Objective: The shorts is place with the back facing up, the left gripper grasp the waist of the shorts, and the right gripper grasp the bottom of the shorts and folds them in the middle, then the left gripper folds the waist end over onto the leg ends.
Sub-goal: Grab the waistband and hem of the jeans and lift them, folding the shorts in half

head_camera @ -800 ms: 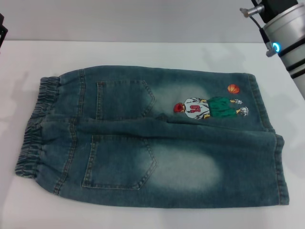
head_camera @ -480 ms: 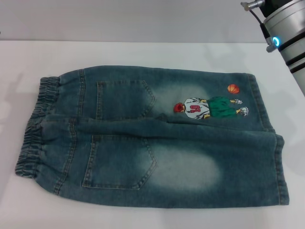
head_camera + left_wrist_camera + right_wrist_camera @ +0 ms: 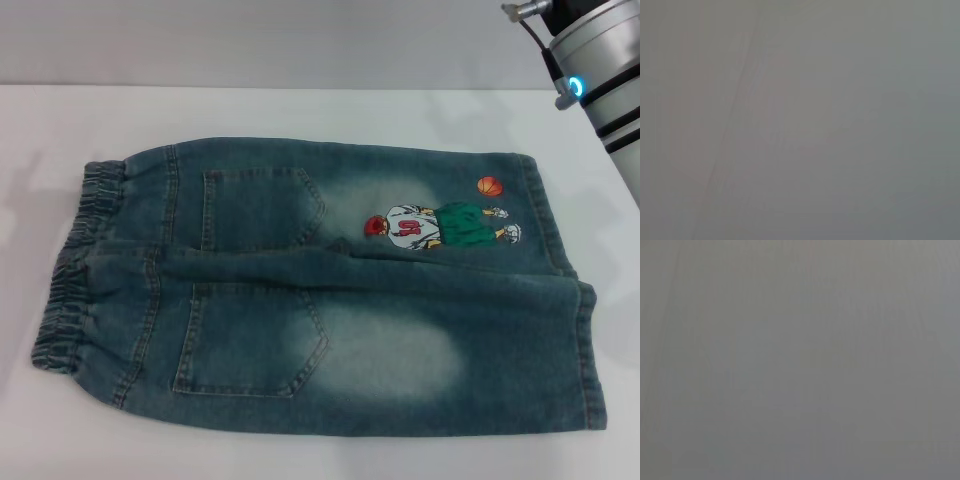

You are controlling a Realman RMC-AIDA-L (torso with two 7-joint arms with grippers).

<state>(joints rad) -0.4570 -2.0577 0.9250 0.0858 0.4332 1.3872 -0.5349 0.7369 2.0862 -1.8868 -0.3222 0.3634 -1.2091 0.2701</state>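
Head view: shorts (image 3: 320,290) lie flat, ungrasped; right gripper's jaws unseen, state unclear; grabbing one layer could skew the fold.

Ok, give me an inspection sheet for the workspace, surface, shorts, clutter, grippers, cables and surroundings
Surface: white table, bare around the garment.
Job's things: shorts lie flat, back pockets up; waist of the shorts toward the robot's left, leg ends toward its right; unfolded.
Clutter: nothing seen.
Grippers: neither gripper's fingers in view; only the right arm's silver wrist shows, above the far right corner.
Cables: one thin black cable by that wrist.
Surroundings: plain grey wall; both wrist views show only blank grey.
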